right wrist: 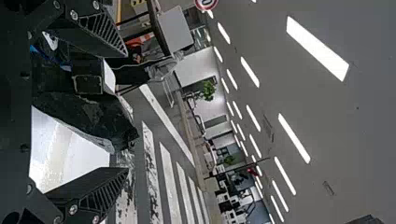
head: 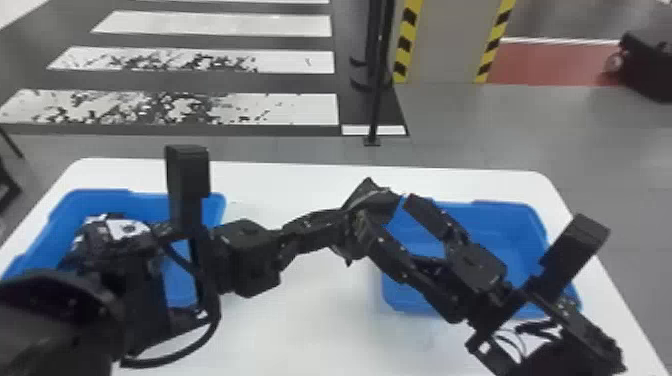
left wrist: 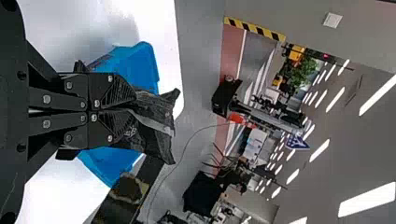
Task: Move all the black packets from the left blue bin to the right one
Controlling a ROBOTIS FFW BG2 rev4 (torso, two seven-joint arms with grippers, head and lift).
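My left gripper (head: 344, 226) reaches across the table's middle to the near left side of the right blue bin (head: 505, 220), shut on a black packet (head: 372, 197). In the left wrist view, the packet (left wrist: 156, 126) sticks out past the closed fingertips of that gripper (left wrist: 133, 108). My right gripper (head: 384, 207) stands open beside the packet, one finger on each side of it. In the right wrist view, the packet (right wrist: 86, 114) lies between the spread fingers of that gripper (right wrist: 126, 113). The left blue bin (head: 105, 197) is partly hidden under the left arm.
Both bins stand on a white table (head: 310, 320). The left arm spans much of the space between them, and the right arm covers part of the right bin's near side. A thin black pole (head: 377, 100) stands on the floor behind the table.
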